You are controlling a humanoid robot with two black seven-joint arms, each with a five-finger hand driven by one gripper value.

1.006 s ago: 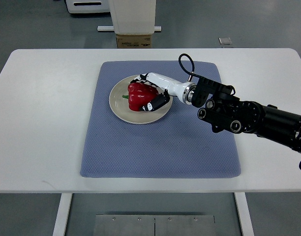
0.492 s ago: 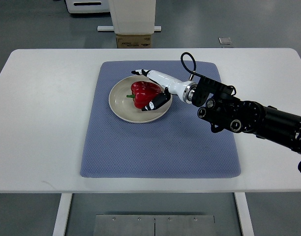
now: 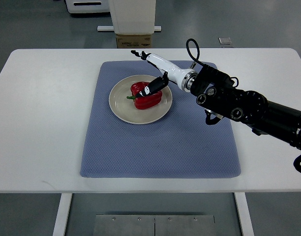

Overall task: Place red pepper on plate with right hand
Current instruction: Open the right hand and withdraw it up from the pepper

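Note:
A red pepper (image 3: 144,97) with a green stem lies on a cream plate (image 3: 122,106) on the blue mat. My right hand (image 3: 149,71) comes in from the right edge and hovers above the pepper's far right side. Its fingers (image 3: 138,53) are spread open and point away to the far left; the thumb (image 3: 154,85) hangs over the pepper. The hand holds nothing. The left arm does not show.
A blue-grey mat (image 3: 160,147) covers the middle of the white table (image 3: 42,123). A cardboard box (image 3: 134,40) and a white machine base stand on the floor beyond the table's far edge.
My right hand has let go of the pepper, opened its fingers and lifted up and back toward the far side. The pepper stays on the plate.

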